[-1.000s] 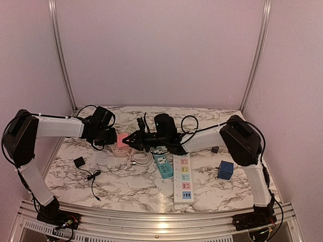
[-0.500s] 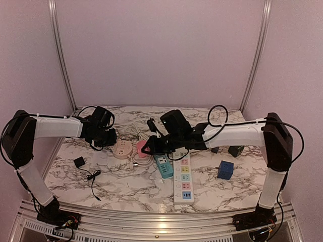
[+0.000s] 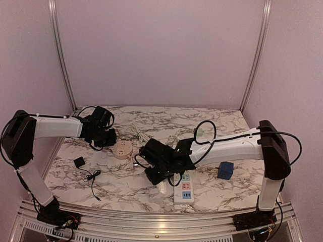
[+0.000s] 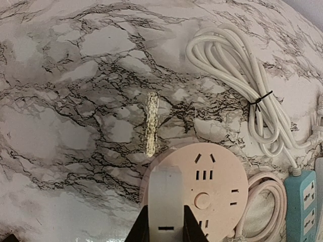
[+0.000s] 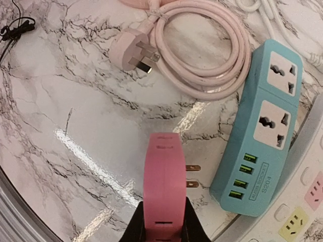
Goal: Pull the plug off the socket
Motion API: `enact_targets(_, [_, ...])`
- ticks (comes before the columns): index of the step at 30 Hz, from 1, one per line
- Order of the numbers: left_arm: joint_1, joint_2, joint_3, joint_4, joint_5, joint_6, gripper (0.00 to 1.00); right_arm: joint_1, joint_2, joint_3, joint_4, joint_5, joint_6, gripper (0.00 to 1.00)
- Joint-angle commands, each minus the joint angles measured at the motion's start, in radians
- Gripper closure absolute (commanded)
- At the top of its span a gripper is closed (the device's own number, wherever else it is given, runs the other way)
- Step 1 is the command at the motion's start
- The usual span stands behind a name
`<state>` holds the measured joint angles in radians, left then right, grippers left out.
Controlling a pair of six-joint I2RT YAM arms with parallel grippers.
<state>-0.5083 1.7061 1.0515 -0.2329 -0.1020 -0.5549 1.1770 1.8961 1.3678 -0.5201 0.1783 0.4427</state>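
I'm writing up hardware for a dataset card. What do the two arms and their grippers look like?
Both the left arm and right arm have white tubular links joined by bulky black joint housings, with thin black cables looping loosely along them. The left gripper and right gripper are black, with narrow tapered fingers. No markings are legible.

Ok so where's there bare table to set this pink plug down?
Best: the near-left marble between the black adapter and the white strip. The back edge behind the white cable is also free. Crowded: around the round socket, pink cord and teal strip, right beside the pink plug in the right gripper.
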Motion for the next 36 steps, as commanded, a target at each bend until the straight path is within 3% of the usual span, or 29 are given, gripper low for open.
enact_targets(1, [-0.011,0.035,-0.028,-0.157,0.088,0.006,0.99,0.050,0.076,0.073,-0.115,0.193,-0.011,0.97])
enact_targets(8, [-0.009,0.040,-0.023,-0.157,0.091,0.010,0.99,0.063,0.085,0.067,-0.103,0.182,0.003,0.87])
enact_targets(17, [-0.009,0.038,-0.022,-0.155,0.091,0.009,0.99,0.065,0.067,0.063,-0.065,0.086,-0.020,0.61])
enact_targets(36, [-0.009,0.043,-0.013,-0.159,0.097,0.018,0.99,0.032,0.035,0.092,0.051,-0.134,-0.092,0.46])
